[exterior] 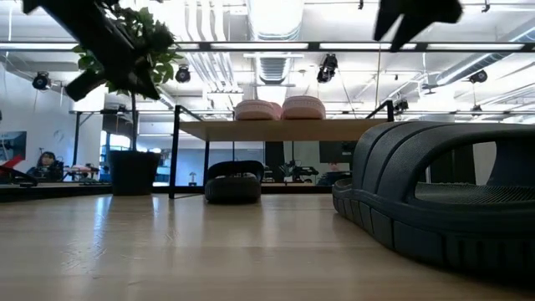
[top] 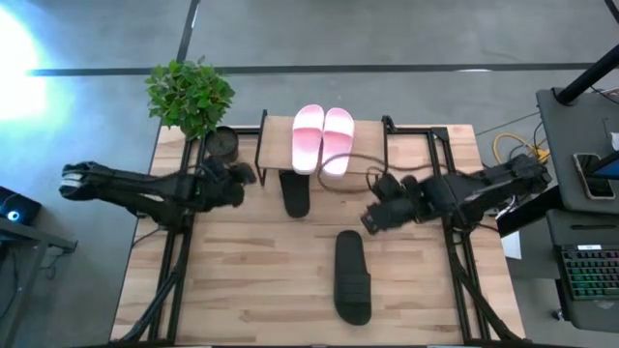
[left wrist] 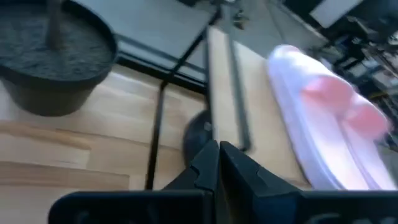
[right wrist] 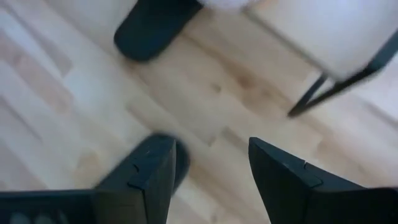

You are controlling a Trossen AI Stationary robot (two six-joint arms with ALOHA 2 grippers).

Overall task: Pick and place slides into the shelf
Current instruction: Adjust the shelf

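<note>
**A:** Where do the slides stand?

**B:** The pink pair (top: pixel 323 138) lies side by side on top of the shelf (top: pixel 274 145). One black slide (top: pixel 296 193) is tucked under the shelf's front edge, half hidden by the plank. The other black slide (top: pixel 352 275) is loose on the counter (top: pixel 242 280), well clear of the shelf, so I judge it the one left to place.

**A:** Which arm is better set for it?

**B:** The right gripper (top: pixel 373 219). From above it hangs just off the loose slide's heel end, towards the shelf and slightly to the robot's right, with its fingers (right wrist: pixel 146 171) about half open. The left gripper (top: pixel 247 175) waits by the shelf's left frame next to the plant pot (top: pixel 221 142), farther away, its fingers (left wrist: pixel 239 171) pressed together on nothing.

**A:** And how does the slide lie?

**B:** Its long axis runs straight from the shelf towards the counter's front edge. The strap sits across the half farther from the shelf. The right gripper would probably need to travel away from the shelf along that axis and come down across the slide's width.

**A:** Any brand or writing?

**B:** None I can read. The low view shows ribbed moulding on the near black slide's strap, no lettering.
</note>
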